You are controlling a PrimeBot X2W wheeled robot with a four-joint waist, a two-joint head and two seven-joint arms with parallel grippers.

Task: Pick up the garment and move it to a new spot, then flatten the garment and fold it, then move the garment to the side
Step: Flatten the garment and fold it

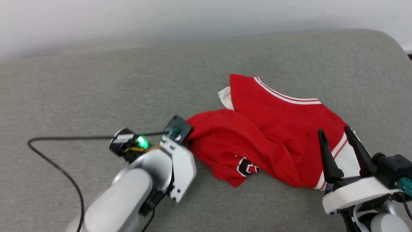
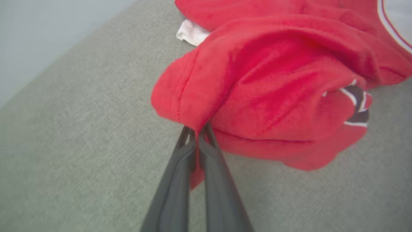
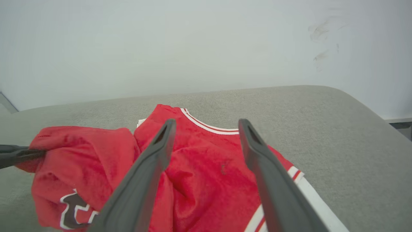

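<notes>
The garment (image 1: pixel 273 129) lies crumpled on the grey cushioned surface (image 1: pixel 96 80), red with white-red striped trim and a bit of black, white-outlined print near its front fold. My left gripper (image 2: pixel 196 130) is shut on the garment's (image 2: pixel 273 80) left red edge, with fabric pinched between the fingertips and bunched just beyond them. In the right wrist view its dark fingers (image 3: pixel 16 154) reach in from the left onto that edge. My right gripper (image 1: pixel 334 133) stands open over the garment's right side, by the white striped sleeve. Its fingers (image 3: pixel 154 161) straddle the red cloth (image 3: pixel 206 167) without holding it.
A black cable (image 1: pixel 64 138) runs from the left wrist across the surface at the left. A pale wall (image 1: pixel 193 19) stands behind the cushion. The cushion's rounded corner (image 1: pixel 392 42) is at the far right.
</notes>
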